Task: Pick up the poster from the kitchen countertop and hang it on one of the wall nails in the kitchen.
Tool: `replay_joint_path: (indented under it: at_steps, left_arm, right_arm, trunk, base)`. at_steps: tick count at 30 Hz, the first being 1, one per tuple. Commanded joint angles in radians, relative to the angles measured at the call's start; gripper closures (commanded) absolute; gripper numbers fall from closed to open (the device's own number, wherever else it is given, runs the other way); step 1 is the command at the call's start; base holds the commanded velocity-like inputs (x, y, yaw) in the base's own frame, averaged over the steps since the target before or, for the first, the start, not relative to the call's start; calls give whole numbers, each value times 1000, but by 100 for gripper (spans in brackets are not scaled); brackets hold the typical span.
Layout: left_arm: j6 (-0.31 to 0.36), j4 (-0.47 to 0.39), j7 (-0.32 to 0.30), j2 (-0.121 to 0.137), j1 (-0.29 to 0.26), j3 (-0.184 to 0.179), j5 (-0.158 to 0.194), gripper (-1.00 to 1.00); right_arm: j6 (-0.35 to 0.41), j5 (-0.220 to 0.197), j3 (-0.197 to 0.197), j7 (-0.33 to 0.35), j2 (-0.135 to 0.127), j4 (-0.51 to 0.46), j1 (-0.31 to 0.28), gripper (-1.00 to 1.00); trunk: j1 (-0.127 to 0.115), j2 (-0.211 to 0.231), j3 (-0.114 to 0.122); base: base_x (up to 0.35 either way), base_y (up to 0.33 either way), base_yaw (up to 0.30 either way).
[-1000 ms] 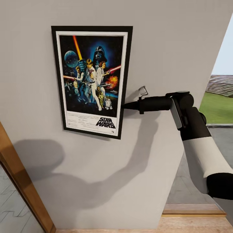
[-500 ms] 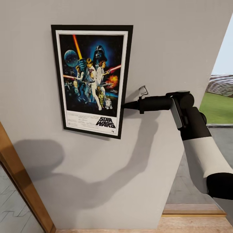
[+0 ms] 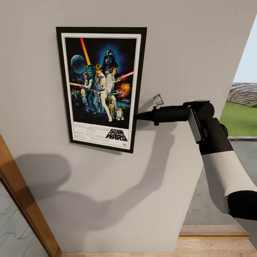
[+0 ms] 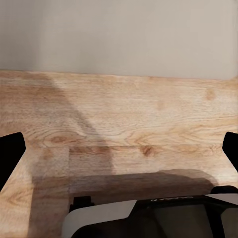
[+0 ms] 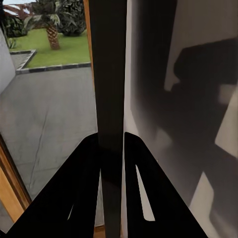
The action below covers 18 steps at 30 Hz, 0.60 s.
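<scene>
Far left, a slanting light-wood door frame (image 3: 21,200) runs along the edge of the plain grey wall (image 3: 107,200). Up on that wall sits the upright black-framed Star Wars poster (image 3: 101,88), flat against it and a touch tilted, its white logo strip at the bottom. No nail is visible; it would be hidden behind the frame, so I cannot confirm the hook. Moving right, the right gripper (image 3: 137,116) reaches in sideways, its black fingers (image 5: 89,198) clamped on the poster's right edge, as the right wrist view shows. Off to the far right, grass (image 3: 238,119) lies outside. The left gripper (image 4: 119,148) hangs over wooden floor (image 4: 124,114), fingers spread, holding nothing. Judging by this, carrying is done; letting go and checking that it stays remain.
</scene>
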Motion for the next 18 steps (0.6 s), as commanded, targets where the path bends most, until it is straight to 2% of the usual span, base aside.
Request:
replay_joint_path:
  at_steps: [1,18]
  left_arm:
    - [2,-1,-7,0,0,2,9,-100]
    - [1,-1,-7,0,0,2,9,-100]
  right_arm:
    - [11,-8,2,1,-1,0,-1,100]
    - [11,-8,2,1,-1,0,0,100]
  trunk:
    - [1,-1,-1]
    - [1,-1,-1]
  base:
    - [0,0,0]
    - [0,35,0]
